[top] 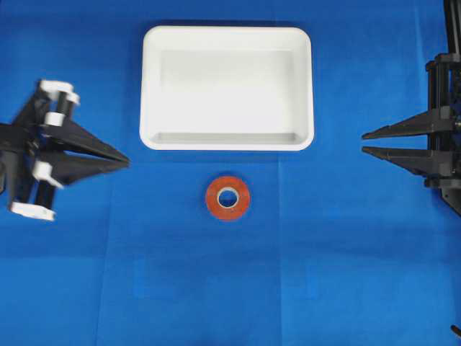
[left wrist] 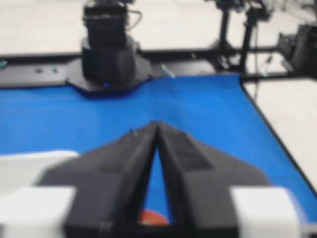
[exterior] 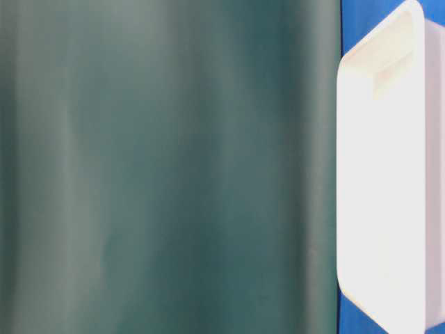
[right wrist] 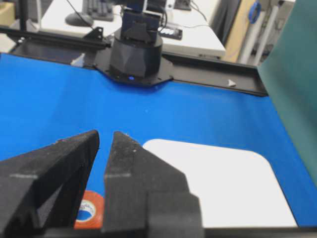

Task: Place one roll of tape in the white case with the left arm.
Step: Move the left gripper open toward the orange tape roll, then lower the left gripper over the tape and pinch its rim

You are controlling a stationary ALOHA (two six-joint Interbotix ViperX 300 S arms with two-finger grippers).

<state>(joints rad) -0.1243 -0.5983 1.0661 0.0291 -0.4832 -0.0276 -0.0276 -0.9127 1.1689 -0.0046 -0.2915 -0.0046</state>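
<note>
Here, flat on the blue cloth just below the near rim of the large shallow white rectangular plastic case (top: 227, 88): the small orange-red ring of tape with pale core (top: 227, 197), apart from that rim, case bare inside. Well off to the left, the left arm's black lattice gripper (top: 124, 160), tips pinched together on nothing, aimed toward the middle. Roll ahead of those tips and slightly nearer the lower edge. Opposite, the right gripper (top: 365, 143), two prongs narrowly parted, empty, farther from the roll. Being round, no long axis to match.
</note>
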